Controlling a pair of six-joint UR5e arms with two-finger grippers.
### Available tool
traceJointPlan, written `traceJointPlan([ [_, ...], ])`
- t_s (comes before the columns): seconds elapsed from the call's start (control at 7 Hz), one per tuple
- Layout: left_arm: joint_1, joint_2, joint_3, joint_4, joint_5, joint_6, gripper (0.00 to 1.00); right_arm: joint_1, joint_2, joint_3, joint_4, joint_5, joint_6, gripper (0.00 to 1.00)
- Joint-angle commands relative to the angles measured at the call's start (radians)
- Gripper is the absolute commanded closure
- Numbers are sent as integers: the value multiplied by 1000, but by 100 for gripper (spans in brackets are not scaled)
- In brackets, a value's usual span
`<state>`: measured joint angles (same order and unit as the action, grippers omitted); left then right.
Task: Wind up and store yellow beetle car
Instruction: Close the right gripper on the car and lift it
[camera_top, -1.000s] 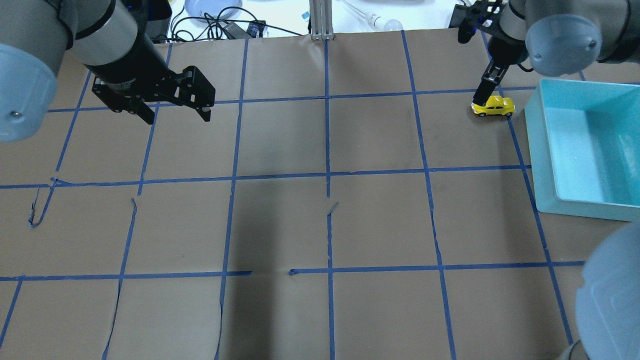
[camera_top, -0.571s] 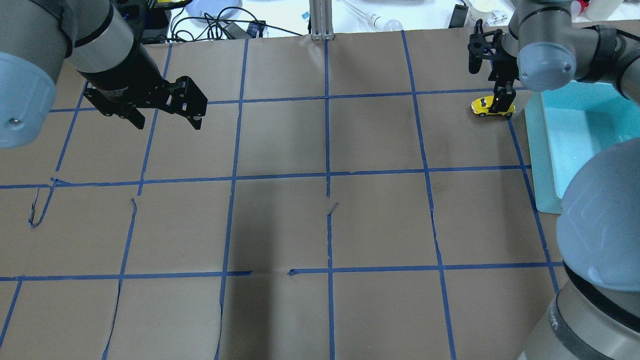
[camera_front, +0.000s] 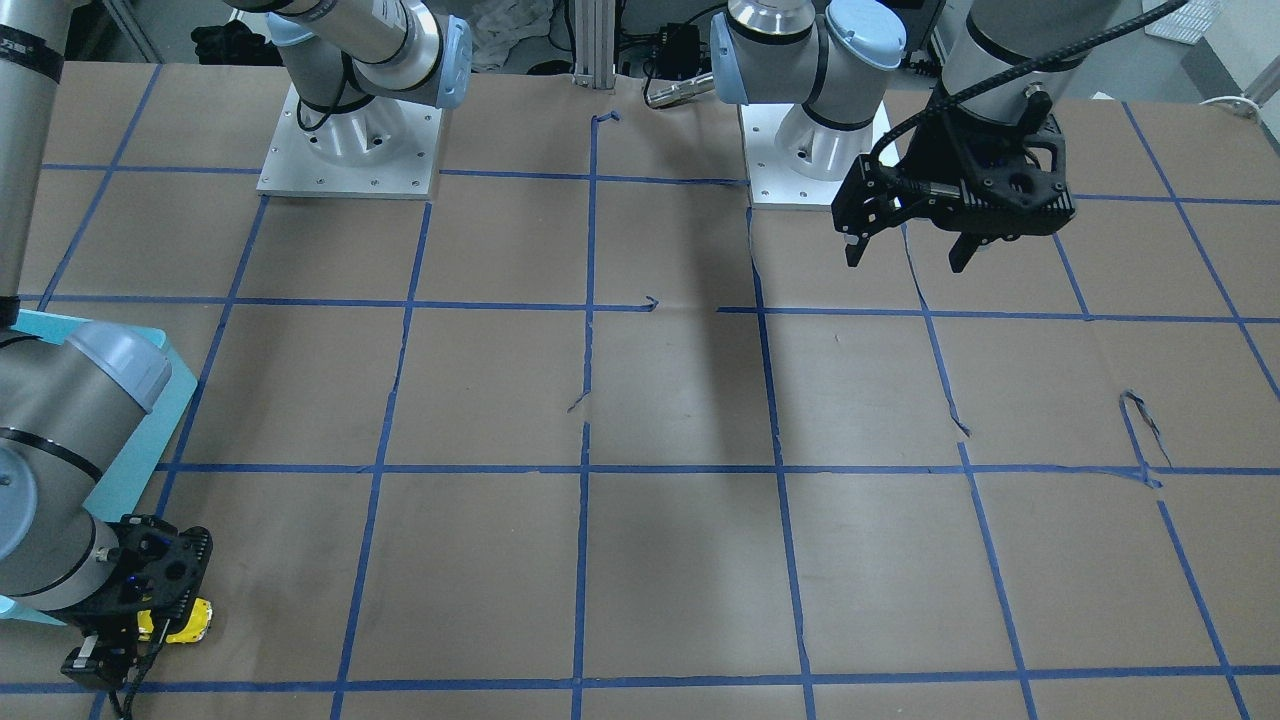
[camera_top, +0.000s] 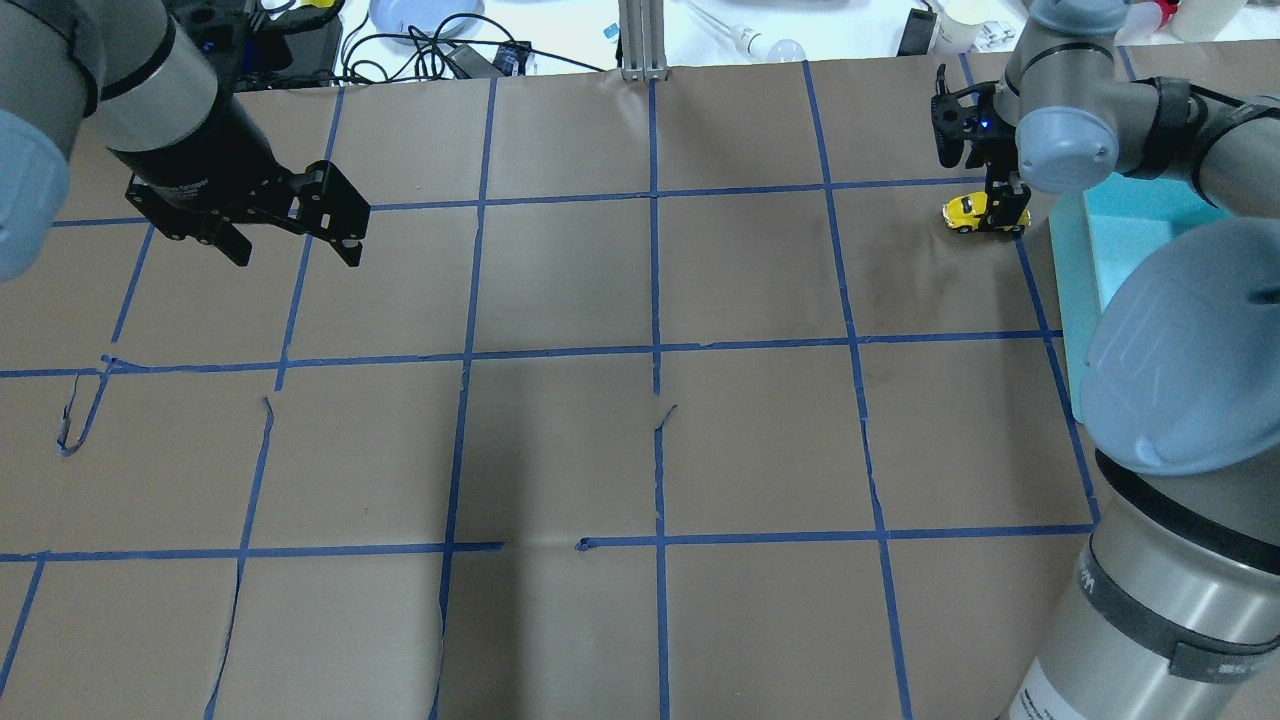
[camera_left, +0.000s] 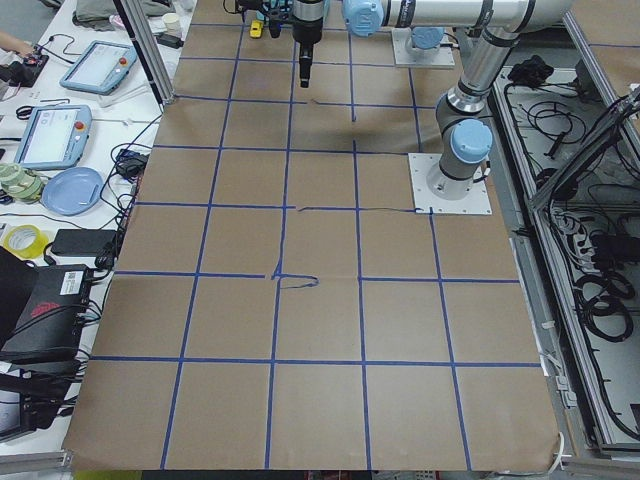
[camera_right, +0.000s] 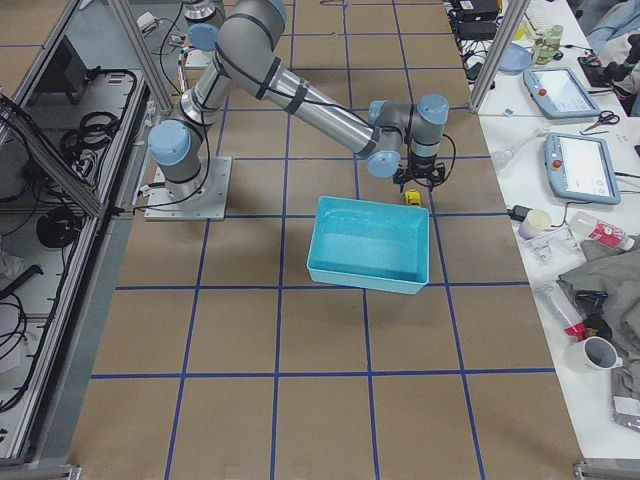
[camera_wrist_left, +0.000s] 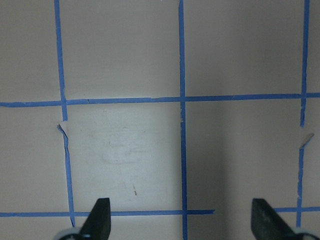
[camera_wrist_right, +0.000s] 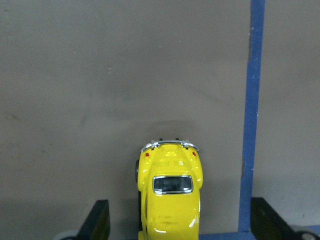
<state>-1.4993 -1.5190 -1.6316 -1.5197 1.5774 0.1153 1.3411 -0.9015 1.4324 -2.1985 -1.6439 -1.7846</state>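
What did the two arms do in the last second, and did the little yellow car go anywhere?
The right gripper swung from the end of the yellow beetle car to above it, its open jaws now either side of the car, not yet closed. The left gripper drifted toward the robot's left, still open and empty. The car and the turquoise bin stayed put.

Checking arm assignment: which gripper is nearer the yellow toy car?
Right. The right gripper is open, with the yellow toy car between its fingers. The left gripper hangs open over the opposite side of the table, far from it.
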Motion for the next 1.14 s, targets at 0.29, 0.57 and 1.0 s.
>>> traceJointPlan([
  [0.29,4,-18,1,1,4,-20,0,-2,18,8,-20,-27,-44,45],
  [0.57,4,-21,1,10,4,-8,0,0,6,2,-7,-27,-44,95],
  [1.0,4,-18,1,12,6,-6,0,22,-130,-1,135,-16,-22,100],
])
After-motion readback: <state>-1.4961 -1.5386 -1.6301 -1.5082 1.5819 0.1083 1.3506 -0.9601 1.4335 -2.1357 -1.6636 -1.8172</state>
